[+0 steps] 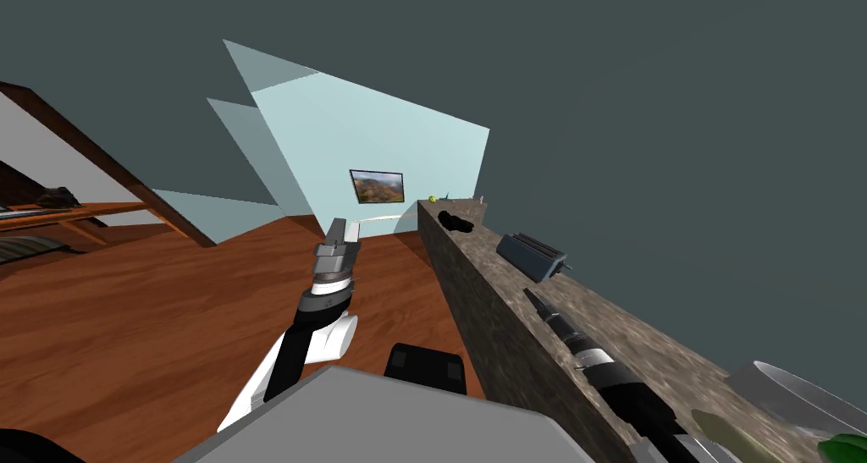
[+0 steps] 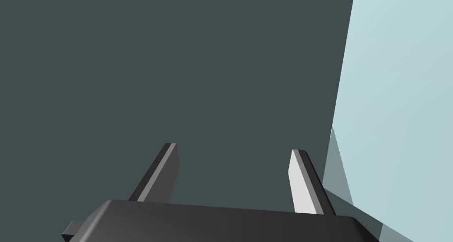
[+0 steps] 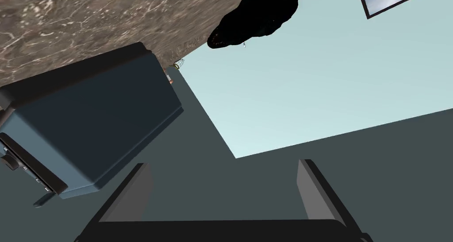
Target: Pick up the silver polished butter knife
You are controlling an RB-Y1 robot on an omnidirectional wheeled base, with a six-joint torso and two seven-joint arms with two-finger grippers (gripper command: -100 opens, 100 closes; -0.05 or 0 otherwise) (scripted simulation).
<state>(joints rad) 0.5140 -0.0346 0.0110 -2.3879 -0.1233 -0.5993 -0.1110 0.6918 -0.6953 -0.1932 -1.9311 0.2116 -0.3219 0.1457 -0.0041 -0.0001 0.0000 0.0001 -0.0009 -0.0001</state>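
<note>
Head view: the left gripper (image 1: 337, 229) hangs raised above the wooden floor (image 1: 152, 314). The right gripper (image 1: 535, 299) lies over the stone counter (image 1: 643, 331), just short of a dark blue toaster (image 1: 532, 255), and a black lump (image 1: 455, 222) sits farther along. Left wrist view: the left gripper (image 2: 234, 148) has its fingers wide apart, holding nothing. Right wrist view: the right gripper (image 3: 223, 164) is spread wide and empty, with the toaster (image 3: 88, 120) close beside one finger and the lump (image 3: 252, 18) beyond. Where the knife lies relative to either gripper I cannot tell.
</note>
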